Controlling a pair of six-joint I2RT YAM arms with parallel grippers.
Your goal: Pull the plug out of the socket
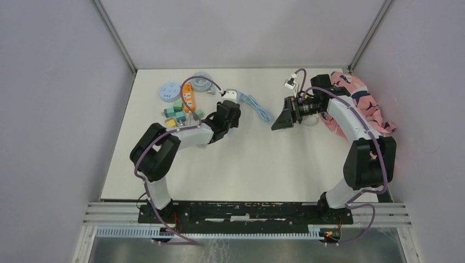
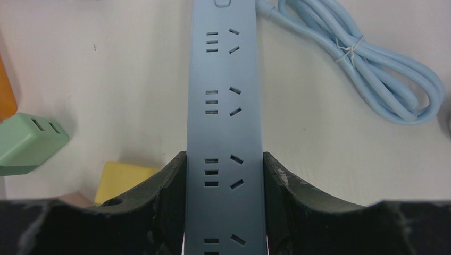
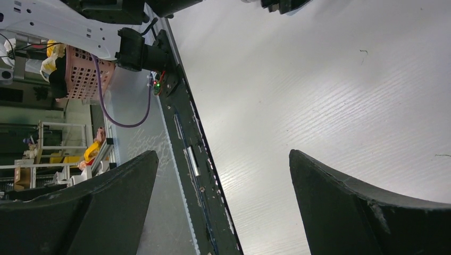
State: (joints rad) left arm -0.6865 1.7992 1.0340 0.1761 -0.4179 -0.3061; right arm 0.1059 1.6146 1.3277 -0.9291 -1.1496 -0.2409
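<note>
A light blue power strip (image 2: 223,95) is held up over the white table and runs away from the left wrist camera. My left gripper (image 2: 224,159) is shut on its two long sides. In the top view my left gripper (image 1: 227,114) covers most of the strip. The sockets that show are all empty, and I see no plug in the strip. Its coiled blue cable (image 2: 383,74) lies to the right and also shows in the top view (image 1: 260,109). My right gripper (image 1: 278,115) is open and empty, turned sideways above the table's middle; the right wrist view shows my right gripper (image 3: 223,154) holding nothing.
A heap of green (image 2: 29,141) and yellow (image 2: 125,178) plug adapters lies left of the strip. An orange strip (image 1: 189,98), a round pale blue socket (image 1: 169,91) and a grey coiled cable (image 1: 202,83) lie at the back left. A pink patterned cloth (image 1: 364,101) lies at the right edge.
</note>
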